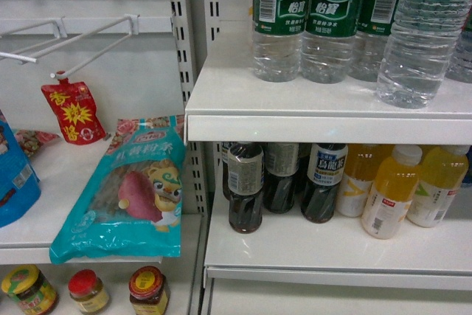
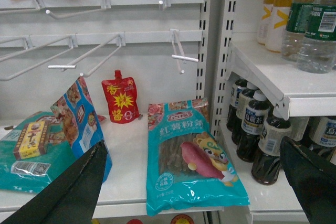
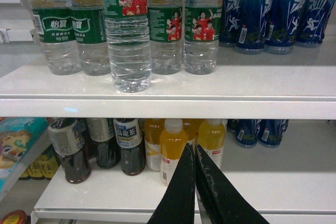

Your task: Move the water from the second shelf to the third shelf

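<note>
Several clear ribbed bottles of water with green labels stand on the upper white shelf [image 1: 310, 97]. One water bottle [image 1: 422, 35] [image 3: 127, 40] stands nearest the shelf's front edge, ahead of the row. My right gripper [image 3: 195, 153] is shut on nothing, below that shelf and in front of the yellow drink bottles [image 3: 173, 148]. In the left bay my left gripper [image 2: 192, 142] is wide open and empty, in front of the teal snack bag [image 2: 191, 156]. Neither gripper appears in the head view.
The lower shelf [image 1: 310, 248] holds dark tea bottles [image 1: 245, 186], yellow drinks [image 1: 391, 193] and blue bottles [image 3: 252, 132]. More blue bottles [image 3: 273, 9] stand right of the water. Wire hooks [image 2: 105, 51], a red pouch [image 2: 122, 97] and jars [image 1: 87, 291] fill the left bay.
</note>
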You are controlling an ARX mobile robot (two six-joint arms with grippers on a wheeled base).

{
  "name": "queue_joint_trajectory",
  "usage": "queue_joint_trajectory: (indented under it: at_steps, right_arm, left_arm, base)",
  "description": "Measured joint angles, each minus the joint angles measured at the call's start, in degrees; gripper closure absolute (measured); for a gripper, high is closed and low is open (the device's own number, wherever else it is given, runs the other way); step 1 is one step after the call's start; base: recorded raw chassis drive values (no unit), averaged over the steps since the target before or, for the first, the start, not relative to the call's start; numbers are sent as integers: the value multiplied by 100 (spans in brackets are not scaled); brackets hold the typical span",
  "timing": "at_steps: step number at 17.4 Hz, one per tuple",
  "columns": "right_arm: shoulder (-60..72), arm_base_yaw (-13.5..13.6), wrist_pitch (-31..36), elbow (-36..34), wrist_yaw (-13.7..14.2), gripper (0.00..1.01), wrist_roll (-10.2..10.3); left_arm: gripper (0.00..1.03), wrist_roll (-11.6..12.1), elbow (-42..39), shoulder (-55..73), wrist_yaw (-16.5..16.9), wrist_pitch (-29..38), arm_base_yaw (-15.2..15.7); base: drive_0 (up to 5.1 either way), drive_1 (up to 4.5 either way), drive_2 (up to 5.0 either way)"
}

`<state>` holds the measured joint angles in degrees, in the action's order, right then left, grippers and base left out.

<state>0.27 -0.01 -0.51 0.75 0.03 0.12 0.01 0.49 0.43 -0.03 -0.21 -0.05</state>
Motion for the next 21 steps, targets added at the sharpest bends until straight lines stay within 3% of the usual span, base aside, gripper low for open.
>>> queue_joint_trajectory:
  at_steps: [2,4,7,9,12,21]
  right_arm:
    - [-4,0,28,0,-2,99,-2]
    - [-4,0,31,0,-2,76,-2]
    - [-4,0,31,0,-2,61,-2]
    - [-4,0,31,0,-2,43,-2]
    - [-4,0,31,0,-2,2,-2]
    - [-4,0,31,0,-2,3,-2]
  left_arm:
    - [5,0,0,0,2,4,0]
    - [5,-2,0,0,0,2,0]
    - [5,-2,0,0,0,2,0]
    - [5,-2,0,0,0,2,0]
    - [5,-2,0,0,0,2,0]
    - [5,-2,0,0,0,2,0]
  base:
    - [0,0,0]
    - [0,0,0]
    - [0,0,0]
    - [0,0,0]
    - [0,0,0]
    - [0,0,0]
